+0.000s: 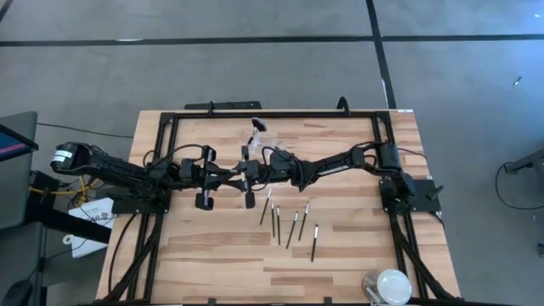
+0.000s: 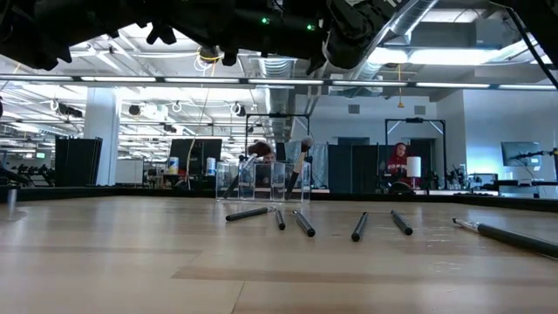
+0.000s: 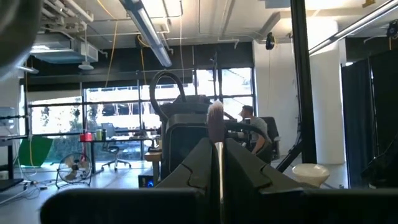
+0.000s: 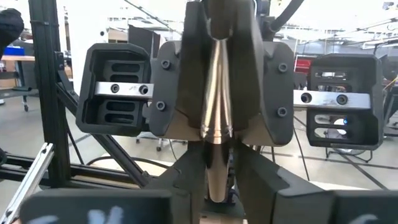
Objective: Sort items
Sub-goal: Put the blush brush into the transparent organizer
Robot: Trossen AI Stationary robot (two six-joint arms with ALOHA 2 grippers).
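Both arms meet above the left part of the table over one makeup brush [image 3: 215, 121]. It has a silvery ferrule [image 4: 217, 93] and a pale bristle head. My left gripper [image 1: 231, 172] is shut on it. My right gripper [image 1: 255, 170] faces it from the table's right side and is closing around the brush's head end. Several more brushes [image 1: 289, 223] lie flat on the wood below and to the right. A clear holder [image 2: 270, 181] at the far side has a few brushes standing in it. My left gripper pinches the brush between its two fingers [image 3: 196, 165] at the narrow part of the ferrule [image 4: 216, 59]. It reaches in about level from the table's left. The brush lies along the fingers, head pointing away past the tips, lifted clear of the table. My right gripper has its two fingers [image 4: 186, 186] on either side of the brush's head end [image 4: 217, 168], just past the ferrule's wide rim. It comes about level from the table's right, facing my left gripper. The brush runs along the fingers, clear of the table.
A round white-and-clear disc [image 1: 391, 285] sits at the near right corner. A black frame [image 1: 272, 112] runs around the table's far and side edges. Bare wood lies at the near left. A person sits far behind the table [image 2: 399, 161].
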